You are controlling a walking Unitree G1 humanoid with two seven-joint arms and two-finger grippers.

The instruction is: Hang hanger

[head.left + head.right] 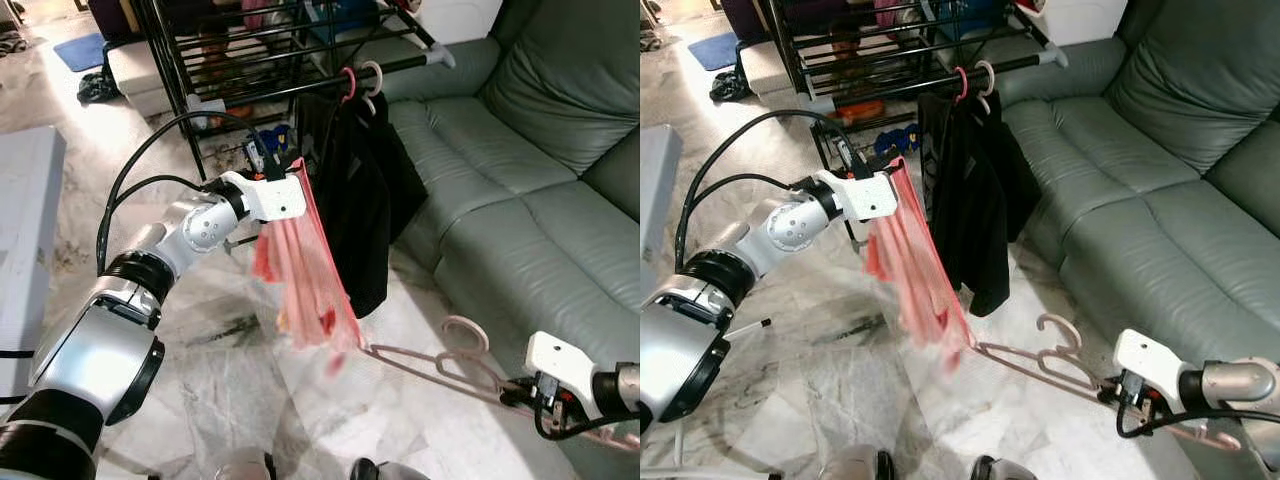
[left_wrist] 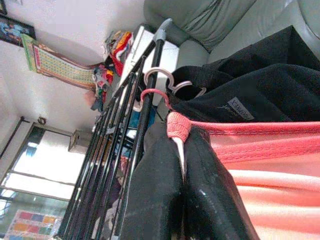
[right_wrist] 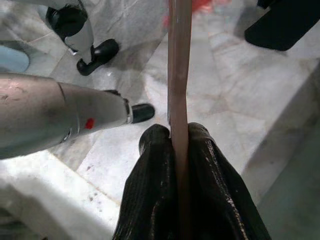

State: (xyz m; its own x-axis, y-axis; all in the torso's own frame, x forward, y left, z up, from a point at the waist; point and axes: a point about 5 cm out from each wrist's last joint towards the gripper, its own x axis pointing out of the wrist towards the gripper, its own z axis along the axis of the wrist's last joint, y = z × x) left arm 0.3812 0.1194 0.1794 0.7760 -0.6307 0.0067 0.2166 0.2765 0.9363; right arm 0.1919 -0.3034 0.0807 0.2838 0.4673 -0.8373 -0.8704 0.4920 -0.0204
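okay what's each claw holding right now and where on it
The left claw pinches the top hem of the pink garment. The right claw is shut on one arm of the pink hanger, away from its hook.

Two hooks [image 1: 358, 80] on the rack [image 1: 300, 50], one loose hanger [image 1: 440, 365], one sofa [image 1: 520, 170].

Silver arms with chunky rounded joints and black ring collars. Behind the left claw [image 2: 182, 165] sits a white wrist block, black cables looping back from it. Right claw [image 3: 179, 150] has the same white block; both claws' fingers are ribbed black.
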